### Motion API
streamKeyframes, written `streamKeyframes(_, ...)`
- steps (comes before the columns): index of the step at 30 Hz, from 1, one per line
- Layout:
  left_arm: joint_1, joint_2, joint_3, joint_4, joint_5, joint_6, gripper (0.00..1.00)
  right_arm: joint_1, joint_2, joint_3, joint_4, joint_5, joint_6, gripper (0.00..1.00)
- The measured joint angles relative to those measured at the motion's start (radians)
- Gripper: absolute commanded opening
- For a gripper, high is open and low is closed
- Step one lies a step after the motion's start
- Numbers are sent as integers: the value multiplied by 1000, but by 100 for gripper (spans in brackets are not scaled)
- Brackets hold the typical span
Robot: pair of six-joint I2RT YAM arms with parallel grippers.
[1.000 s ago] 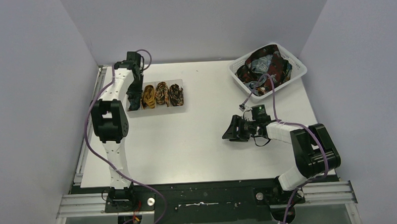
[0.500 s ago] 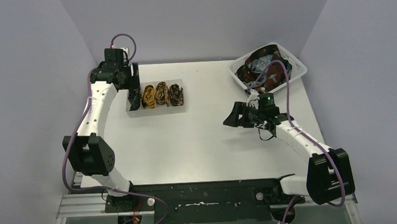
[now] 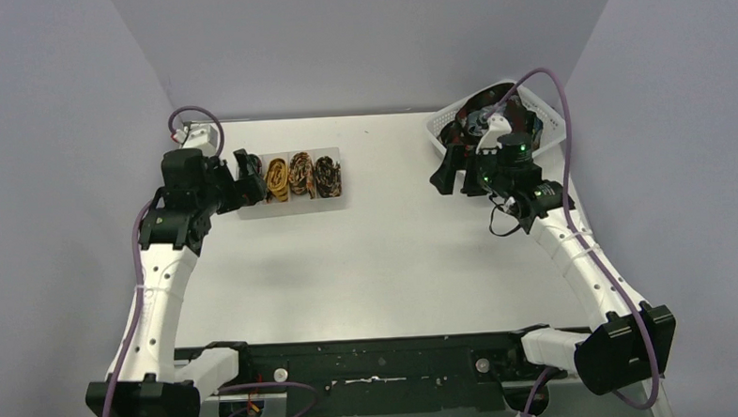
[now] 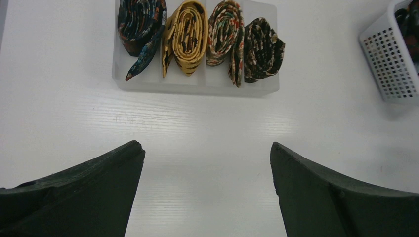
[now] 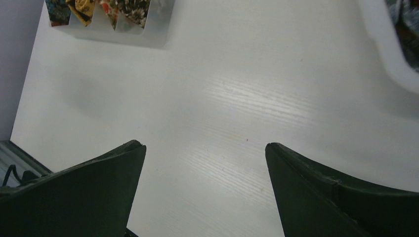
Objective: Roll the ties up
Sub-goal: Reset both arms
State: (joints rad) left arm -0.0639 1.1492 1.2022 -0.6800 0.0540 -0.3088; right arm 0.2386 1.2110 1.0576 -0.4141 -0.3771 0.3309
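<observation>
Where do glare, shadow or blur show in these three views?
Top view: even light, only faint soft shadows on the table. Left wrist view: a pale glare band on the table below the tray; the ties are sharp, the fingers nearly black. Right wrist view: a diagonal glare streak on the table, a soft shadow at left, the basket blurred.

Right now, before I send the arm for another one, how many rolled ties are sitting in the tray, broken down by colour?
navy tie: 1
mustard tie: 1
brown tie: 1
black tie: 1
Total: 4 rolled, side by side in the tray.
The loose ties in the basket are too tangled to count.
</observation>
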Motion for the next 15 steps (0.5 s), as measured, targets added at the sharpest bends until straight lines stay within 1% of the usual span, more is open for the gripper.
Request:
streamKeyframes(3, 0, -100, -34, 23, 3, -54, 97, -4, -11, 75, -27, 82, -14, 100)
streamKeyframes(6, 0, -157, -85, 26, -10, -89, 97, -4, -36, 128, -48, 158, -26, 100)
streamKeyframes(11, 0, -228, -158, -23, -55, -125, 97, -4, -89, 139, -66, 275, -38, 100)
streamKeyframes(15, 0, -275, -166, -52, -85, -130, 97, -4, -97, 139, -69, 329, -48, 100)
